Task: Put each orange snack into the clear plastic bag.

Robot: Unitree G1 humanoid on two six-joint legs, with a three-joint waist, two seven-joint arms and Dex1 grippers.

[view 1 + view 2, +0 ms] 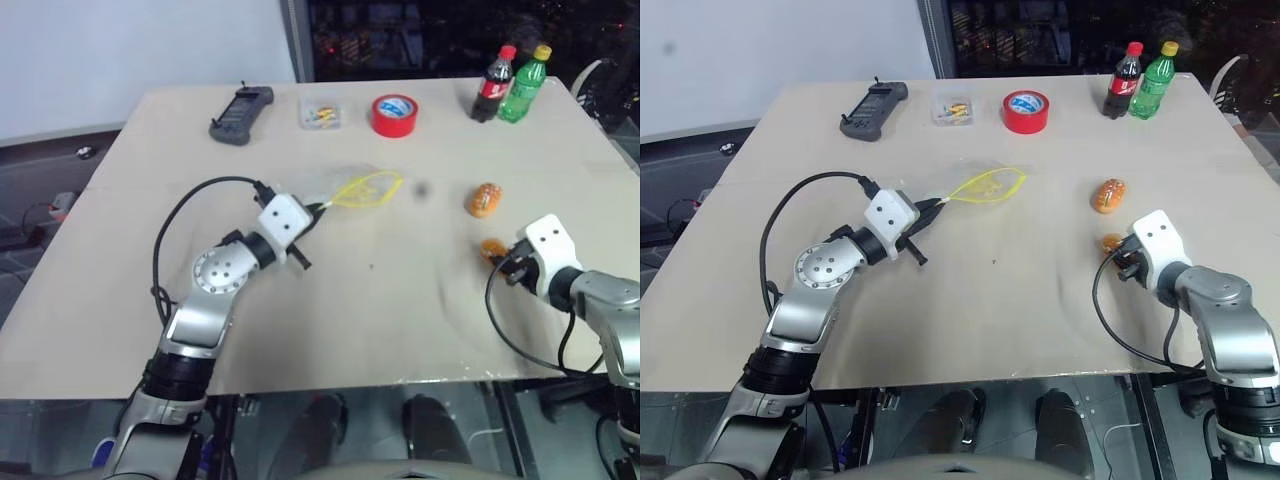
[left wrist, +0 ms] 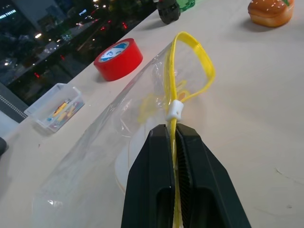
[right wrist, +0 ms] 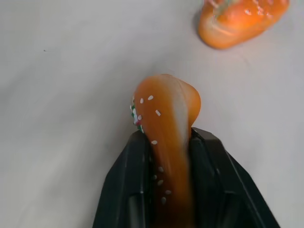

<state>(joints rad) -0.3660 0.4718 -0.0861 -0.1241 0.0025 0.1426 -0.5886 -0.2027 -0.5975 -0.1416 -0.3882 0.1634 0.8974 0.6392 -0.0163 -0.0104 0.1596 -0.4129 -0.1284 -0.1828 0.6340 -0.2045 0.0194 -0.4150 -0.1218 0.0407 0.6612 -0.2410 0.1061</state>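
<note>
Two orange snacks sit at the table's right. The nearer orange snack (image 3: 164, 123) is squeezed between the fingers of my right gripper (image 1: 500, 262), just over the tabletop. The other orange snack (image 1: 484, 199) lies free on the table a little farther back. Near the table's middle, my left gripper (image 1: 318, 208) is shut on the yellow seal strip of the clear plastic bag (image 2: 114, 123). The bag's mouth (image 1: 368, 189) is a yellow loop that opens toward the snacks.
Along the far edge stand a red tape roll (image 1: 394, 114), a small clear box of coloured bits (image 1: 321, 112), a black handset (image 1: 241, 114), and a cola bottle (image 1: 494, 83) beside a green bottle (image 1: 524, 83). Black cables trail from both wrists.
</note>
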